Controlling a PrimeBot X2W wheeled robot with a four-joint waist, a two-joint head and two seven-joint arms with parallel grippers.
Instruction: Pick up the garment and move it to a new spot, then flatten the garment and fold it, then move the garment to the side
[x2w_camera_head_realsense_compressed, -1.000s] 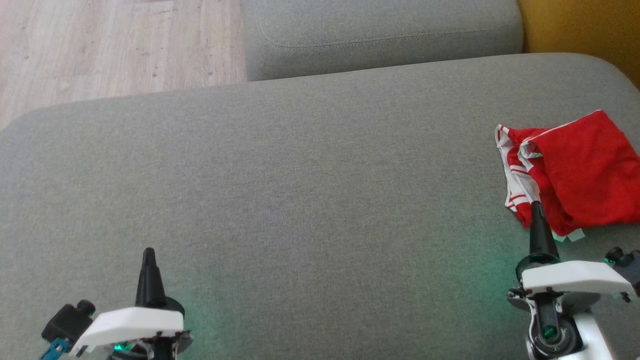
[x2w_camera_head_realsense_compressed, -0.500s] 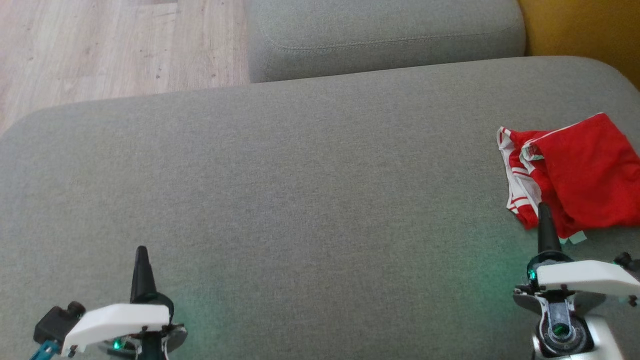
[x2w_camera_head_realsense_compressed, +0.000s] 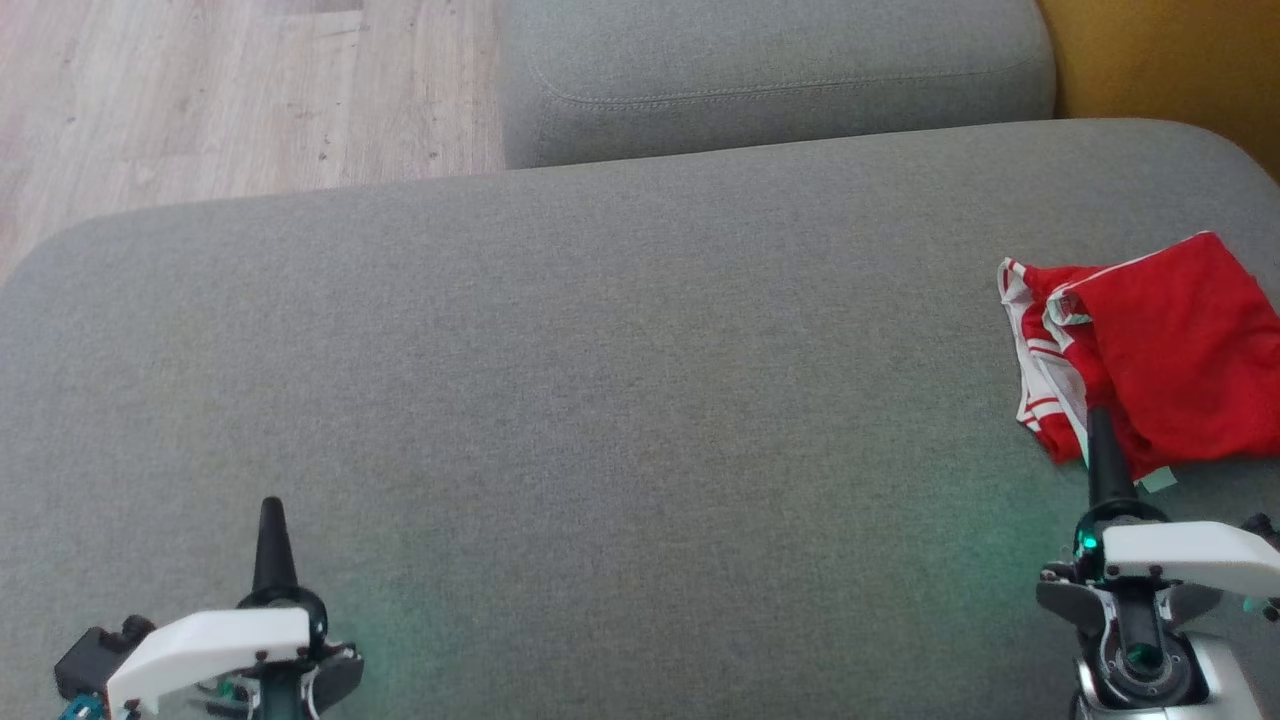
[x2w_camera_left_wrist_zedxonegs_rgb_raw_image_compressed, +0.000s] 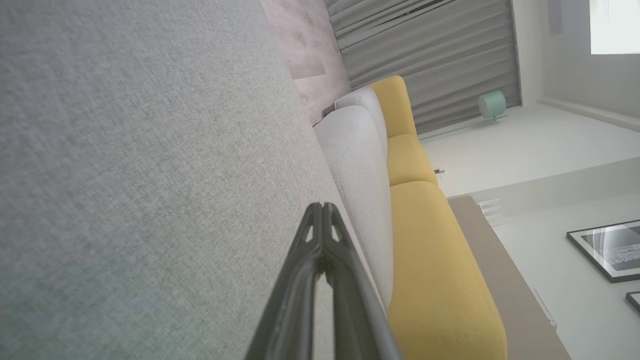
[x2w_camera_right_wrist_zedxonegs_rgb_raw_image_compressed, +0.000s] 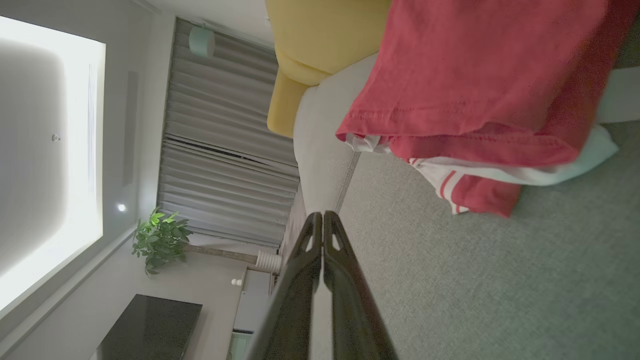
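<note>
Nothing here can be read: no word, brand, number or sign. The folded red garment with white-striped trim (x2w_camera_head_realsense_compressed: 1180, 350) has a small pale mint tab (x2w_camera_head_realsense_compressed: 1157, 480) at its near edge, but it is too small to tell whether anything is printed on it. In the left wrist view the dark-framed picture (x2w_camera_left_wrist_zedxonegs_rgb_raw_image_compressed: 605, 250) shows only a blurred grey-and-white pattern, with no legible letters.

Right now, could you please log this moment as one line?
garment: folded, cushion's right edge | left gripper: jaws shut, empty | right gripper: jaws shut, empty, near garment
</note>
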